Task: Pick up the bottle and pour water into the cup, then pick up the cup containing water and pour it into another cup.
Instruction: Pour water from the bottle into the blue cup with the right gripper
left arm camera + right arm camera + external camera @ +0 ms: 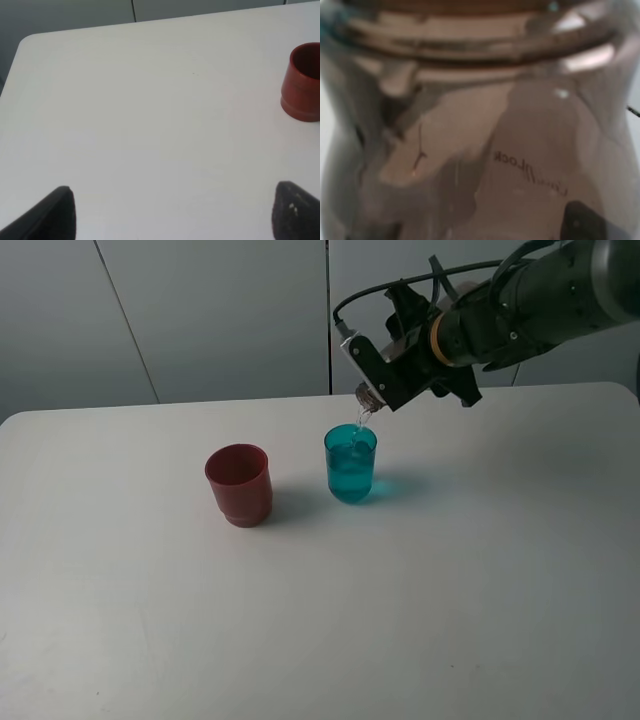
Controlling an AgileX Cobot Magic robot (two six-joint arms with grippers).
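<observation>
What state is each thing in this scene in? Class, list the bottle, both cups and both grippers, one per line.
Smoky bottle: tilted neck-down over the teal cup, pouring water.
Teal cup: upright on the table, partly filled, taking the stream.
Red cup: upright, apart from the teal cup, looks empty.
Right gripper: shut on the bottle.
Left gripper: open, holding nothing.

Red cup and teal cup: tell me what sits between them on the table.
Nothing. In the exterior high view the red cup and teal cup stand apart, with only bare white table between them.
</observation>
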